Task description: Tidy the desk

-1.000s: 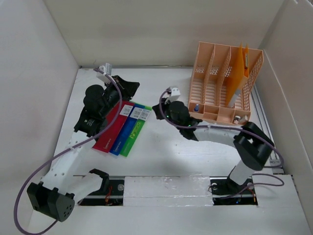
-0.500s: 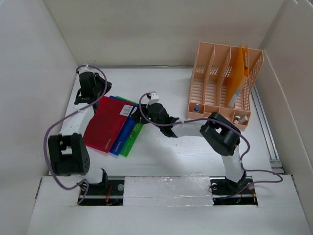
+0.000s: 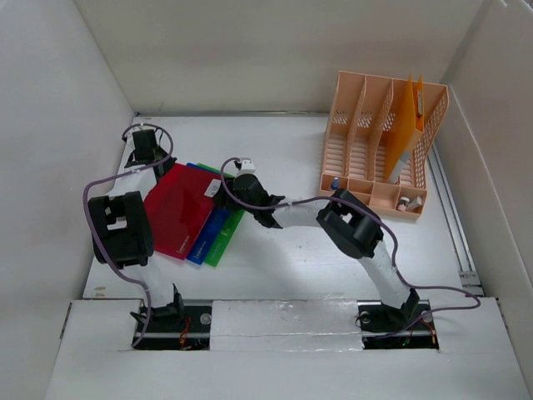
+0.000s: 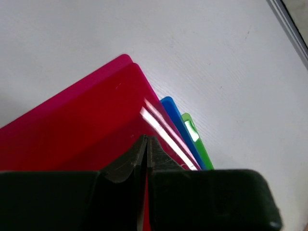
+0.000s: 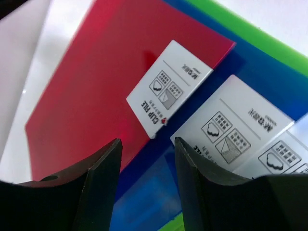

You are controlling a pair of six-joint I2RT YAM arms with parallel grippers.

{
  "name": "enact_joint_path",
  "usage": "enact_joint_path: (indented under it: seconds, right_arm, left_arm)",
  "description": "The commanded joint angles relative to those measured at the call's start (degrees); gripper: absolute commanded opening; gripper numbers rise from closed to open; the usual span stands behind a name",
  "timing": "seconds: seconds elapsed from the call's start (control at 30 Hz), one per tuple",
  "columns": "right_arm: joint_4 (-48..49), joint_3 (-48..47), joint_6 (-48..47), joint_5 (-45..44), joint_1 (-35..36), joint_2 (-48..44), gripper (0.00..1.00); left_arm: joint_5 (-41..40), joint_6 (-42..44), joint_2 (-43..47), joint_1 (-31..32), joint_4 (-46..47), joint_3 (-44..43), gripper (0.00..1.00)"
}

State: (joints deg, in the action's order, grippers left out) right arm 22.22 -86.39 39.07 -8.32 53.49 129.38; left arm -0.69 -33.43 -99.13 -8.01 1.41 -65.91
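Desk (image 3: 291,250) is white and walled in (arm bases on the near edge). Red folder (image 3: 179,208) lies flat at left-centre, overlapping the blue folder (image 3: 206,240) and green folder (image 3: 225,237). Left tool (image 4: 146,142) has its fingers pressed together over the red folder's far corner; can't tell if it pinches it. Right tool (image 5: 147,159) is about half open above the red folder's white label (image 5: 168,89). Orange rack (image 3: 375,150) stands far right.
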Motion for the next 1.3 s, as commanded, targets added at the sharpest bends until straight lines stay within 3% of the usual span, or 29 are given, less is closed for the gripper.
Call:
enact_joint_path:
  seconds: [0.0, 0.23, 0.43, 0.53, 0.6, 0.73, 0.97, 1.27]
  right_arm:
    - [-3.40, -2.82, 3.55, -0.21, 0.73, 1.31, 0.53]
    - [-6.48, -6.15, 4.79, -1.09, 1.26, 3.24, 0.50]
    - [-8.59, -8.97, 5.84, -0.83, 1.26, 4.65, 0.30]
    - [-7.02, -7.92, 6.37, -0.74, 1.26, 4.39, 0.07]
    - [-7.01, -7.83, 6.63, -0.91, 1.26, 4.39, 0.01]
    - [-3.42, -5.21, 7.16, -0.73, 1.26, 3.43, 0.00]
    - [5.20, 7.19, 6.20, -4.42, 1.26, -6.32, 0.00]
    - [9.77, 21.67, 5.23, -7.07, 1.26, -19.16, 0.00]
  left_arm:
    - [3.03, -0.57, -1.85, -1.12, -0.27, -1.94, 0.00]
    - [3.94, -1.02, -5.55, -1.66, -0.44, -2.56, 0.00]
    - [3.24, -0.94, -5.90, -1.66, -0.53, -3.08, 0.00]
    - [5.08, -0.94, -6.51, -1.66, 0.25, -3.08, 0.00]
    - [6.66, -0.76, -6.60, -1.66, 0.61, -2.74, 0.00]
    - [8.95, -2.07, -7.47, -1.66, 1.75, -1.24, 0.00]
    - [8.42, -1.90, -2.74, -0.60, 5.00, 0.08, 0.00]
    - [15.19, -3.14, 0.70, 0.54, 8.52, 1.31, 0.00]
